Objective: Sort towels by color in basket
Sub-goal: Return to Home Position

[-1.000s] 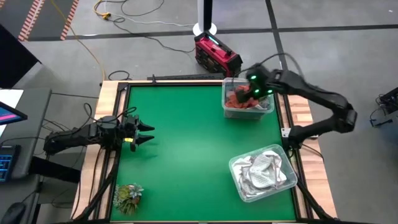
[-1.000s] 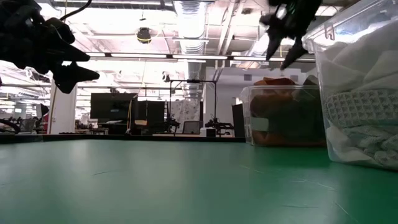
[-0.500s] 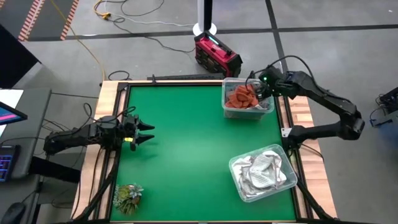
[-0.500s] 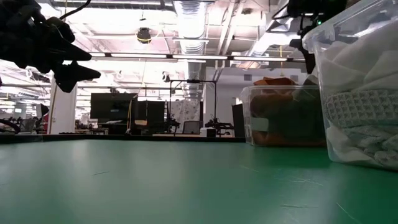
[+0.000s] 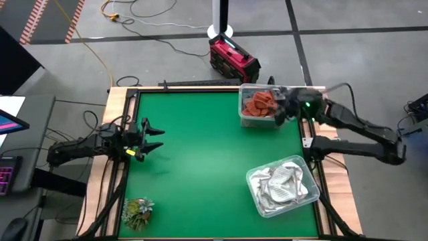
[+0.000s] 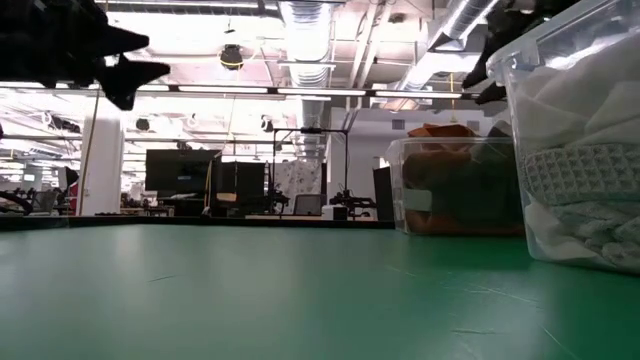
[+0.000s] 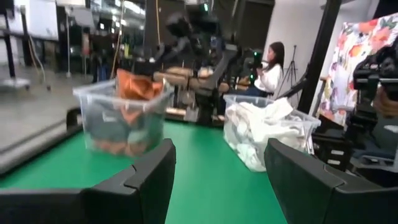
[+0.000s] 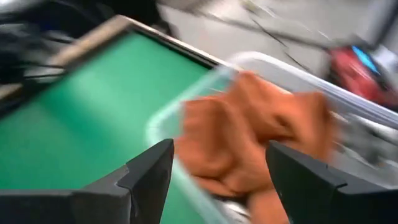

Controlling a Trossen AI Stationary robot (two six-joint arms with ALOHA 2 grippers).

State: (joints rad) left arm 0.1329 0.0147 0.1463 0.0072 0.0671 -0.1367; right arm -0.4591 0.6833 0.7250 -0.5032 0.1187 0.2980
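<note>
Taking the high view as a clock face on the green table (image 5: pixel 200 167), a small leafy tuft (image 5: pixel 138 212) sits at 7 o'clock. At 5 o'clock a clear bin (image 5: pixel 253 179) holds the white and pale grey towels (image 5: pixel 284 185). The left gripper (image 5: pixel 159 137) hovers at 9 o'clock over the mat's edge, its fingers spread and empty. At 1 o'clock a second clear bin (image 5: pixel 242 107) holds the rust-orange towel (image 5: pixel 259 104), with what looks like darker cloth beneath it. The right gripper (image 5: pixel 277 110) hangs at that bin's 3 o'clock rim, with its fingers (image 8: pixel 146 171) spread wide and gripping nothing. Beyond the table, a red case (image 5: pixel 233 59) lies on the floor.
</note>
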